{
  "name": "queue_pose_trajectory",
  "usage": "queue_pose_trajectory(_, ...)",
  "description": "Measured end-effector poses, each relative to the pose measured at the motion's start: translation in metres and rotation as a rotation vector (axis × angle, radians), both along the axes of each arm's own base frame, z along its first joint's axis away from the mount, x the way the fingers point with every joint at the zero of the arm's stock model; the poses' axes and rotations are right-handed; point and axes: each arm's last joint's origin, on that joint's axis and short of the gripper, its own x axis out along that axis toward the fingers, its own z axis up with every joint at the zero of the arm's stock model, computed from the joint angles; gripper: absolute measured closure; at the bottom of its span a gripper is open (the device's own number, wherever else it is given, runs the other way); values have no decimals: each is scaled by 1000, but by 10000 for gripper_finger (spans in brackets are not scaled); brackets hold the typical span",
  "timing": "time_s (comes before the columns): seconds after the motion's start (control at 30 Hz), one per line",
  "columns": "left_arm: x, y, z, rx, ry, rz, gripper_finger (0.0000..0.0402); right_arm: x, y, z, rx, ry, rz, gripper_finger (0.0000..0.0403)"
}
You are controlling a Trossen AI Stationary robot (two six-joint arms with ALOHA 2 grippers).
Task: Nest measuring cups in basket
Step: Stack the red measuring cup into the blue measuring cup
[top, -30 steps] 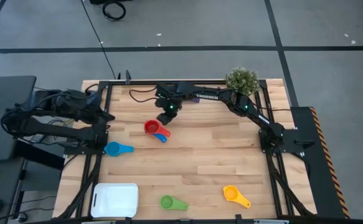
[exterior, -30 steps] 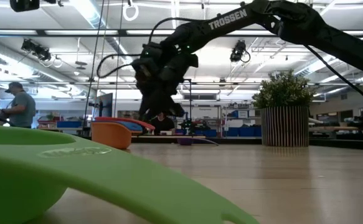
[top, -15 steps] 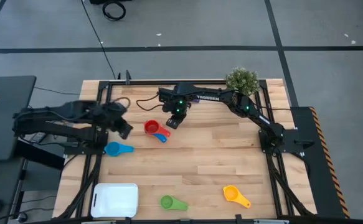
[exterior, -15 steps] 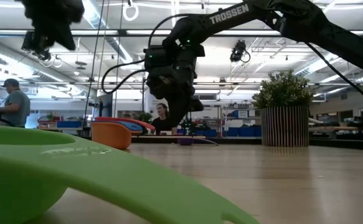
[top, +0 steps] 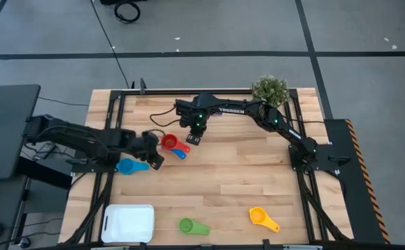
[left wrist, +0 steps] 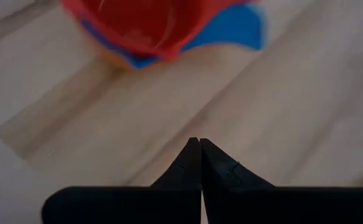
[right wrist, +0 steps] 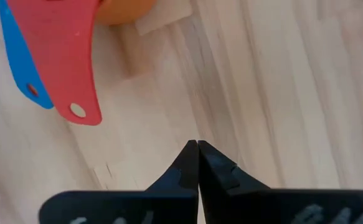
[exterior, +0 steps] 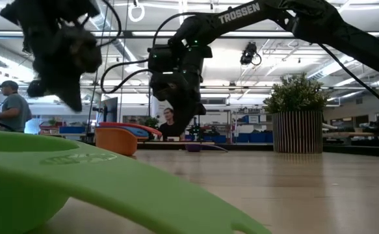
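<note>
A stack of measuring cups (top: 169, 143) rests on the table at centre left: a red cup on top, blue below it and an orange cup (exterior: 116, 140) at the bottom. Its red handle (right wrist: 75, 62) and blue handle (right wrist: 19, 62) lie side by side. My left gripper (top: 156, 158) hangs shut just left of the stack, above the table. My right gripper (top: 192, 139) is shut just right of it, beside the handles. A bright blue cup (top: 130, 166), a green cup (top: 192, 226) and a yellow cup (top: 263, 218) lie apart. The white basket (top: 128, 223) sits at the near left corner.
A potted plant (top: 270, 90) stands at the far right corner. Bare wood lies across the table's middle and right. The green cup fills the low view's foreground (exterior: 78, 182). People stand in the room beyond the table (exterior: 17, 110).
My left gripper has swung down from the table's left edge toward the cup stack, staying shut. My right gripper has kept beside the stack, tipped and rolled a little, and shut its fingers. The cups have not moved.
</note>
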Motion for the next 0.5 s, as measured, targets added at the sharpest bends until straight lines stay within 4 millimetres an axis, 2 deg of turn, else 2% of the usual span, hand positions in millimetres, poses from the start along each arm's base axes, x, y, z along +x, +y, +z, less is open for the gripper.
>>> queue_pose_trajectory(0.17, 6, 1, -19, 113, 95, -16, 401, 3, 0, 0, -11, -29, 23, 401)
queue_pose_trajectory(0.27, 8, 6, -24, 199, 124, -14, 401, 5, 2, 0, -15, -44, 27, 401)
queue_pose_trajectory(0.5, 12, 19, -32, 279, 190, -78, 401, 7, 8, 0, 10, -56, 43, 400)
